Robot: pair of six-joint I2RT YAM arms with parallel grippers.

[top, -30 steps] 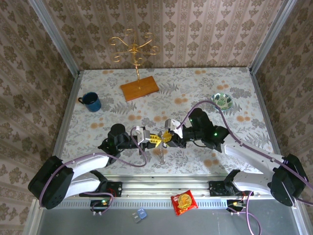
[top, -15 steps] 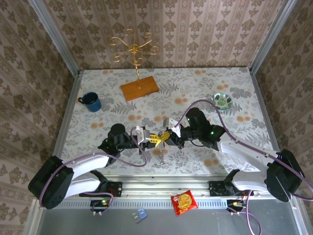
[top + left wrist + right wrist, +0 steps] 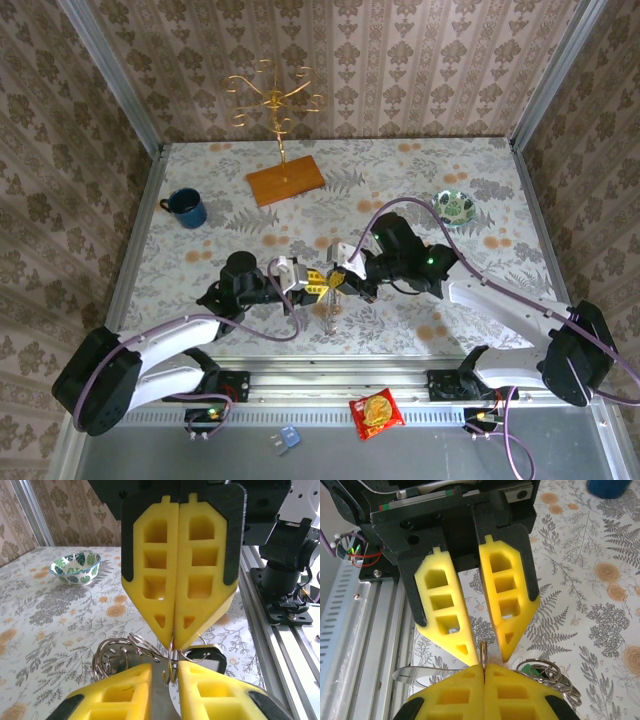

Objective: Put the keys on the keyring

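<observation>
Well above the near middle of the table [image 3: 430, 175], the right end effector [image 3: 341, 277] has pushed in and clamped shut on the thin wire of the keyring [image 3: 483, 652]. The left end effector [image 3: 312, 284], nose to nose with it, is closing its slightly parted jaws (a handover, I'd say). The keys [image 3: 330, 308] dangle beneath, the green-headed key [image 3: 534, 669] among small rings; whether it is threaded, I cannot tell. Floral table, damask wallpaper all round. The blue mug [image 3: 187, 208], gold stand [image 3: 272, 100] and bowl [image 3: 456, 206] sit well clear.
</observation>
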